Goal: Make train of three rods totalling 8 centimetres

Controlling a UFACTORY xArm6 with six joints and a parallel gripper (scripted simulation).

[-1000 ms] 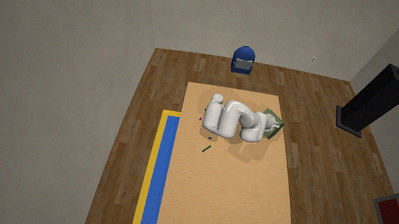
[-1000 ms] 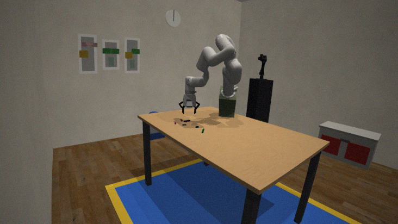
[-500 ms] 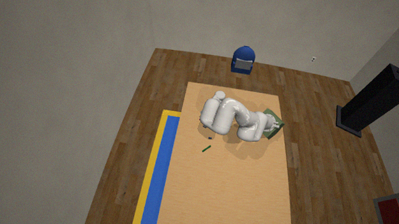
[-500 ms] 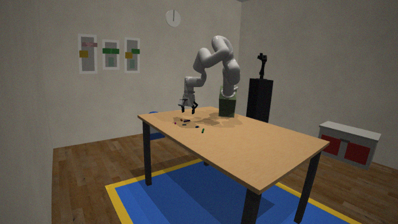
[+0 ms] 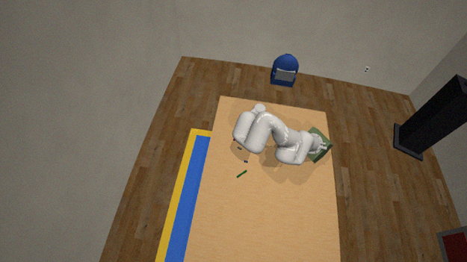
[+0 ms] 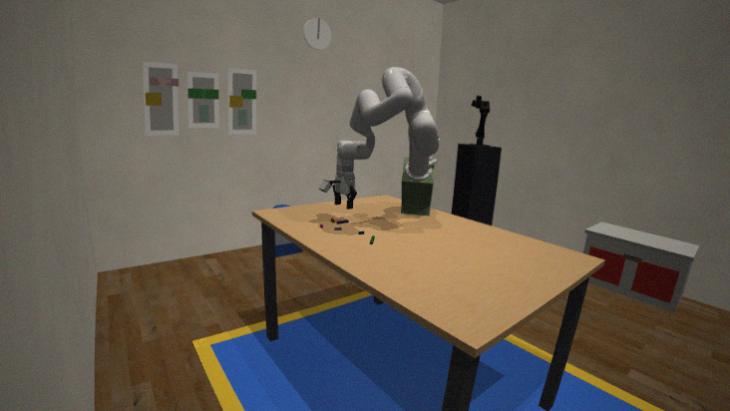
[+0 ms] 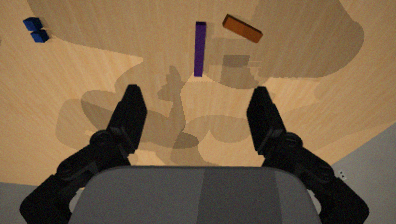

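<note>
My gripper [image 6: 343,205] [image 7: 197,98] is open and empty, above the table. In the wrist view a purple rod [image 7: 200,50] [image 6: 342,221] lies flat, pointing up the picture just beyond the fingertips. An orange rod [image 7: 243,28] [image 6: 332,220] lies slanted to its right, apart from it. Two small blue rods, one [image 7: 32,23] and another [image 7: 39,36], lie close together at the upper left. A grey rod [image 5: 239,148] [image 6: 338,228], a magenta rod [image 5: 233,139] [image 6: 321,225] and a green rod [image 5: 241,174] [image 6: 372,239] lie apart on the table. The arm hides purple and orange in the top view.
The wooden table [image 5: 269,225] [image 6: 460,275] carries the arm's green base block [image 5: 315,157] [image 6: 416,197] at its far right in the top view. The magenta rod lies nearest the table's left edge there. Arm shadows fall across the rods.
</note>
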